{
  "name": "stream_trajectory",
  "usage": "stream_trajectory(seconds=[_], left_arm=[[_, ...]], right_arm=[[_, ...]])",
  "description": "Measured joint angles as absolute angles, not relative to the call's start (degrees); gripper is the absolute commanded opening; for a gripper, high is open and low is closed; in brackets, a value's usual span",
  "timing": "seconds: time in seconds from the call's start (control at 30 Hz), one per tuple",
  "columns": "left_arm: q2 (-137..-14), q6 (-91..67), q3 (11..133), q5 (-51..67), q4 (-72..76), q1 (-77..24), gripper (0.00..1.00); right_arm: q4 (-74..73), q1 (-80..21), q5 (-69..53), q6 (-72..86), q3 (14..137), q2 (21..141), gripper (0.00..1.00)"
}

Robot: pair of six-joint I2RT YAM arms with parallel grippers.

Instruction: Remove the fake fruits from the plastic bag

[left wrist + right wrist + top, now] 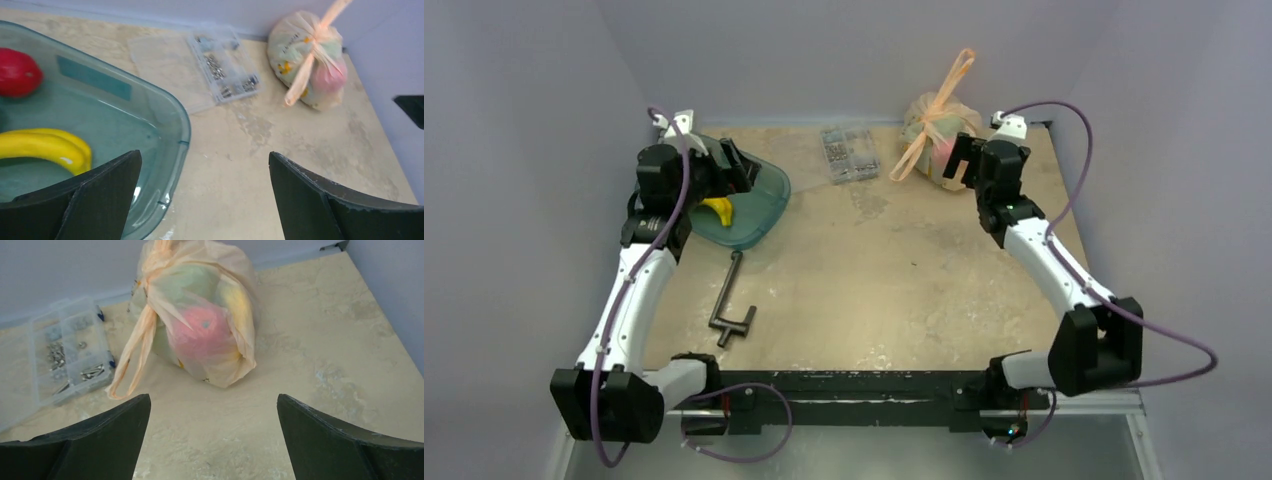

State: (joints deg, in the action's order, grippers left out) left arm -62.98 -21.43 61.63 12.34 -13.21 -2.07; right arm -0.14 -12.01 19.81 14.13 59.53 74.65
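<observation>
The pale-orange plastic bag sits knotted at the table's far right, its loop handles sticking up and trailing left. Through it I see a red fruit and a green one. The bag also shows in the left wrist view. My right gripper is open and empty, just in front of the bag, not touching it; in the top view it is beside the bag. My left gripper is open and empty over the rim of the teal tray, which holds a yellow banana and a red apple.
A clear box of small metal parts lies at the back middle, left of the bag; it also shows in the right wrist view. A grey metal clamp lies near the front left. Walls enclose the table at back and sides.
</observation>
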Motion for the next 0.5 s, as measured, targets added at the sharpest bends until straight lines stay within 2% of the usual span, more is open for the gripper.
stream_trajectory(seconds=[0.17,0.33,0.5], left_arm=[[-65.4,-21.7,61.1,21.4,-10.6,-2.1,1.00],[-65.0,-21.8,61.2,25.1,-7.8,-2.2,1.00],[-66.2,-21.9,61.3,27.2,-7.3,-3.6,1.00]], right_arm=[[1.0,-12.1,20.3,15.2,61.3,84.4,0.99],[3.6,-12.1,20.0,15.4,65.0,90.1,0.99],[6.7,-12.1,19.9,15.4,74.1,98.4,0.99]])
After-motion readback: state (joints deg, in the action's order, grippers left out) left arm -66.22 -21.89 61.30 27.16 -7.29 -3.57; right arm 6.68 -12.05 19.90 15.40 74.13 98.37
